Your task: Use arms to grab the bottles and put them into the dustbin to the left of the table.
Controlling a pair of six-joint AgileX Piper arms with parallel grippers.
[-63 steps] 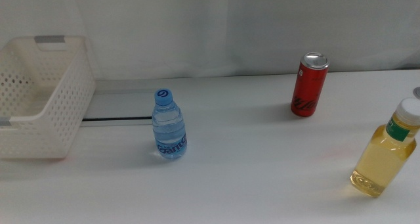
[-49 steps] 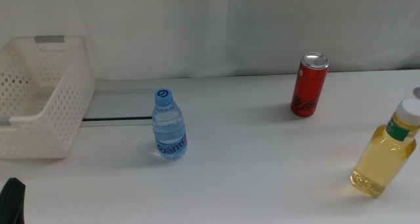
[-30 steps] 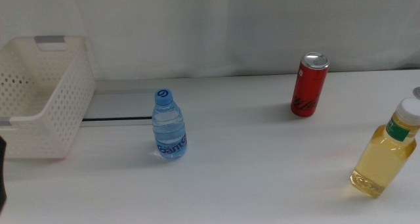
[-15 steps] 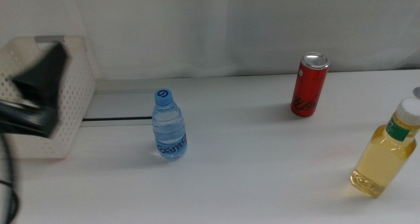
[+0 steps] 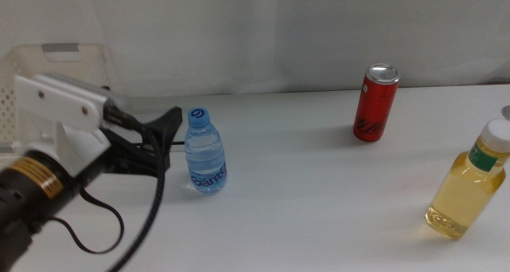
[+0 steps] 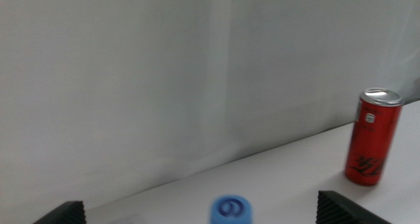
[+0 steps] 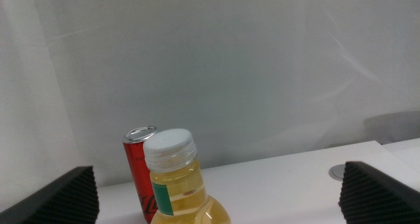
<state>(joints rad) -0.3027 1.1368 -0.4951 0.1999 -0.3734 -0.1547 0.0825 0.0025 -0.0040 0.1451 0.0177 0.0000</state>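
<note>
Approach step: left gripper (image 5: 163,132) spread wide just beside water bottle (image 5: 205,152); next, straddle and close; right gripper (image 7: 216,211) also spread, waiting.

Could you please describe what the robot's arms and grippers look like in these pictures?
The left arm is black, with a white boxy bracket, a yellow label and a looping black cable. The left gripper has dark, pointed jaws. Of the right gripper, only two dark ridged jaw tips show; the rest of that arm is out of view.

Some legible text on the water bottle.
</note>
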